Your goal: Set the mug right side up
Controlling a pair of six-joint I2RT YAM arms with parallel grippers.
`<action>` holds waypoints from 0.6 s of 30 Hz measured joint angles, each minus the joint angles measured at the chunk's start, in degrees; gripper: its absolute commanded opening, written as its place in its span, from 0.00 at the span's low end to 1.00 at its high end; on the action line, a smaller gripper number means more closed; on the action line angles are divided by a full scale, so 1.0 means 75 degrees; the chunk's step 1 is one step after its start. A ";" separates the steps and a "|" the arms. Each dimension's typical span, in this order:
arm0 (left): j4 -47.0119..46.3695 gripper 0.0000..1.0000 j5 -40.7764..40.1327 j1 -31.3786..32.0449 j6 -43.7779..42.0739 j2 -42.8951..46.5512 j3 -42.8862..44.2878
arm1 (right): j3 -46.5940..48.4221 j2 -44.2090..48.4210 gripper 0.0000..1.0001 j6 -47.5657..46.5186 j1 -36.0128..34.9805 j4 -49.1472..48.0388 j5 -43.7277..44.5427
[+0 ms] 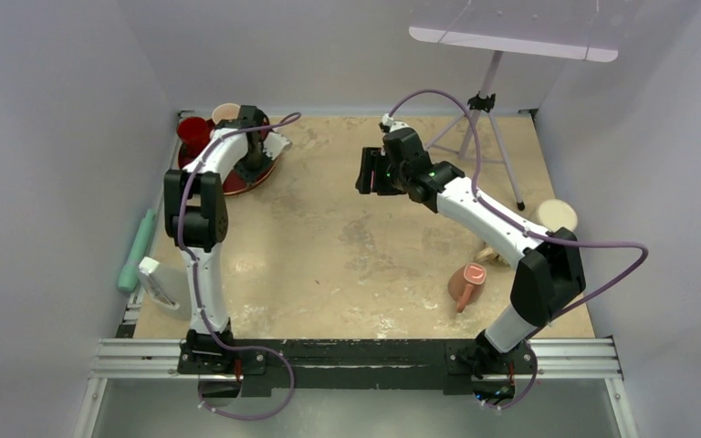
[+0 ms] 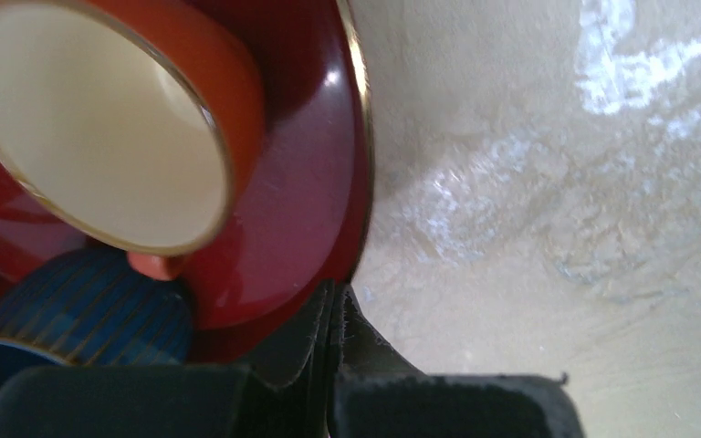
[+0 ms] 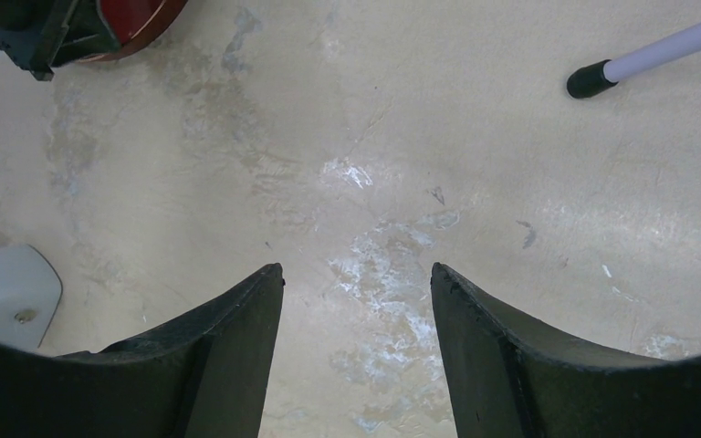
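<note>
A salmon-pink mug (image 1: 466, 283) lies tipped over on the table at the near right, its handle pointing toward the front edge and close to the right arm's base. Neither wrist view shows it. My right gripper (image 1: 363, 172) hovers over the middle of the table, far from the mug. It is open (image 3: 358, 270), with only bare tabletop between its fingers. My left gripper (image 1: 257, 172) is at the back left, shut (image 2: 336, 290), its tips meeting right at the rim of a dark red plate (image 2: 301, 201).
On the red plate (image 1: 237, 182) stand an orange cup with a cream inside (image 2: 100, 128) and a blue striped cup (image 2: 82, 319). A red mug (image 1: 193, 132) stands behind. A tripod (image 1: 479, 128), a cream disc (image 1: 557, 215), a green tube (image 1: 137, 248) and a white block (image 1: 157, 281) line the edges.
</note>
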State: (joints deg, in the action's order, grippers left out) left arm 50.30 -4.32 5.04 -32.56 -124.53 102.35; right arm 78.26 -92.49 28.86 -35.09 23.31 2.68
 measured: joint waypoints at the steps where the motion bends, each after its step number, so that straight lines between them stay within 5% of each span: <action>1: 0.0166 0.00 -0.0044 0.0012 0.0041 -0.0114 0.0181 | 0.0000 0.0003 0.64 0.0000 0.0000 0.0000 0.0035; 7: -0.0306 0.00 -0.0460 0.0073 0.0082 -0.0938 0.1323 | 0.0000 0.0061 0.64 0.0000 0.0000 0.0052 0.0149; 18: -0.1157 0.00 -0.0860 0.0073 -0.0178 -0.1475 0.1463 | 0.0026 0.0119 0.64 -0.0003 0.0000 0.0358 0.0175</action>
State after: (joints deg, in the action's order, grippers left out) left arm 41.63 -10.76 5.58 -33.89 -135.59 113.32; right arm 78.46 -91.59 28.84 -35.09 26.00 3.99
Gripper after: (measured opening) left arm 0.009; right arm 0.640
